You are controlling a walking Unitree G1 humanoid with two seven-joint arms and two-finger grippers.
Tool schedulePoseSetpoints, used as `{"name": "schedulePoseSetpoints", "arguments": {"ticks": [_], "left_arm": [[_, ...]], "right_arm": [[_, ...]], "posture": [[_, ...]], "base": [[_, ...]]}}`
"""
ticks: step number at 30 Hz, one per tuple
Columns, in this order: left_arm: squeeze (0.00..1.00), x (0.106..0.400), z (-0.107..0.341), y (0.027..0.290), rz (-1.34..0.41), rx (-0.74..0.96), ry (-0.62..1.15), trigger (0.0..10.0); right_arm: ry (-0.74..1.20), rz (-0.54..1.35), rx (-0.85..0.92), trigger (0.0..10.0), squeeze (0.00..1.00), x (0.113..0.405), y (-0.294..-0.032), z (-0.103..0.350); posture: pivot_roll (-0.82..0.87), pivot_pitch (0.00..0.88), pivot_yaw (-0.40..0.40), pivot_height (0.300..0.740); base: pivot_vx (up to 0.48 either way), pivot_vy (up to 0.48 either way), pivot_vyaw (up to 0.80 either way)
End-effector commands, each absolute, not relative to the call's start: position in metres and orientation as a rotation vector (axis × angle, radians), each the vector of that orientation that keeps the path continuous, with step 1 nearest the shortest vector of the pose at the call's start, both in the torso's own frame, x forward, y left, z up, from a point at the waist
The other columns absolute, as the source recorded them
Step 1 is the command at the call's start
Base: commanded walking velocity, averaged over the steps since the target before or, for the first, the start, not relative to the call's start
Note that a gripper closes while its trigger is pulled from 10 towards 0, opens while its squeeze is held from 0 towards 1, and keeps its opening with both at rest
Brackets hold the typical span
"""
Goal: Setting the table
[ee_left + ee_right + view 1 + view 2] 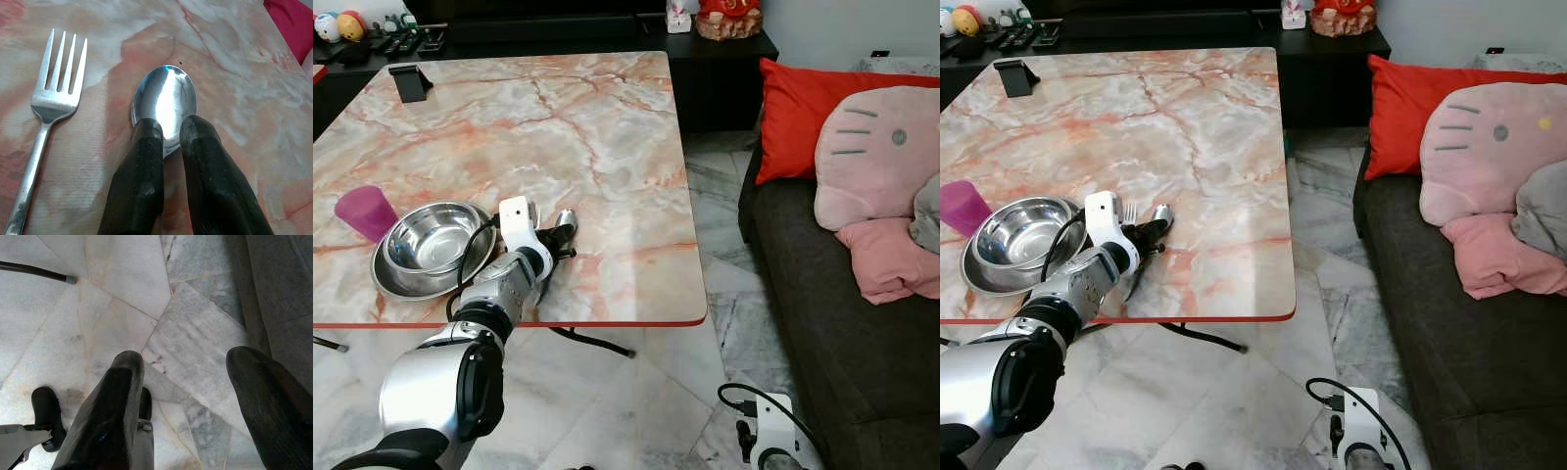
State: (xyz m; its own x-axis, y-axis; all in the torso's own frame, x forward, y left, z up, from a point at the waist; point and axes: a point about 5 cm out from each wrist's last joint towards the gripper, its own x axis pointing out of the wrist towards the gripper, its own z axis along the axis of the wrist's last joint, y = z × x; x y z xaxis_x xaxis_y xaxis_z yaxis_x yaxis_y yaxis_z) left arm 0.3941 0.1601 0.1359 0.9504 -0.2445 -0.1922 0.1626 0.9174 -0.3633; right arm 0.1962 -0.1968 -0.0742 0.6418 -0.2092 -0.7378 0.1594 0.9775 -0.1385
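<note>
While poised just over the spoon at its bowl's near edge, left end effector rests low over the marble table near its front edge. Fork lying just left of the spoon, beside stacked steel bowls and pink cup. Right end effector spread wide above the floor.

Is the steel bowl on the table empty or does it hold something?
Empty. The steel bowl shows only its bare shiny inside; it sits in a steel plate, beside the left gripper at the spoon.
</note>
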Motion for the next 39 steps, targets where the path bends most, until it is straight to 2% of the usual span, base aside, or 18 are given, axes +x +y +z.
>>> {"name": "schedulePoseSetpoints", "arguments": {"ticks": [1,21,39], "left_arm": [[0.00,0.394,0.137,0.166,-0.188,-0.329,0.234,10.0],[0.00,0.392,0.133,0.176,-0.150,-0.307,0.235,10.0],[0.00,0.391,0.160,0.192,-0.314,-0.207,0.105,10.0]], "right_arm": [[0.864,-0.215,-0.061,10.0,0.00,0.192,-0.196,-0.076],[0.865,-0.213,-0.065,10.0,0.00,0.193,-0.197,-0.076],[0.863,-0.209,-0.061,10.0,0.00,0.195,-0.195,-0.076]], "posture": [[0.01,0.100,0.043,0.740],[0.02,0.100,0.039,0.740],[0.03,0.097,0.043,0.740]], "base": [[0.000,0.000,0.00],[0.000,0.000,0.00],[0.000,0.000,0.00]]}}
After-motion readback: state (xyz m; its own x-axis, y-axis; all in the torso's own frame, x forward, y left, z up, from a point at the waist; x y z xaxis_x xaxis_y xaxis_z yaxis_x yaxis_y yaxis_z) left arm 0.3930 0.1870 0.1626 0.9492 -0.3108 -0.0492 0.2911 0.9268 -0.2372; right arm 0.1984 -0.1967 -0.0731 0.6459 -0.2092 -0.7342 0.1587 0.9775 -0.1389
